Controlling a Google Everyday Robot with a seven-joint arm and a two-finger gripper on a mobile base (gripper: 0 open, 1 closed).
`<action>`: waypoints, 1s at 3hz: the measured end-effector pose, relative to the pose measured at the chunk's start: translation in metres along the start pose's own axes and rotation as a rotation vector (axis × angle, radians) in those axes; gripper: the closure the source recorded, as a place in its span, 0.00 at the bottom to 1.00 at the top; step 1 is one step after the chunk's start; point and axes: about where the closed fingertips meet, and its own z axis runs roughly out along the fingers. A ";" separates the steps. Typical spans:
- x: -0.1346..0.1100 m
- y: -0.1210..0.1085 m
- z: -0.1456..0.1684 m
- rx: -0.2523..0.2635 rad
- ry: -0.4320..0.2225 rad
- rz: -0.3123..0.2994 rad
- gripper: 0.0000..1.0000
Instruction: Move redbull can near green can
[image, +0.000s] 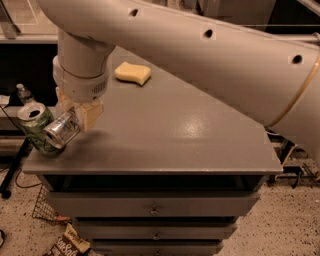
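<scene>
Grey counter (200, 130), left edge of frame: redbull can (59, 134) is clamped in the gripper (72, 125), lying nearly horizontal, long axis pointing lower left, apparently off the surface. Green can (34, 127) stands upright immediately left of it; can't tell if they touch. Yellow sponge (132, 73) sits well apart, upper centre. No label text readable.
</scene>
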 end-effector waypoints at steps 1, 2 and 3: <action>-0.002 0.000 0.016 -0.001 -0.026 -0.004 1.00; -0.003 0.000 0.015 -0.001 -0.025 -0.006 0.84; -0.004 0.000 0.015 -0.001 -0.024 -0.008 0.61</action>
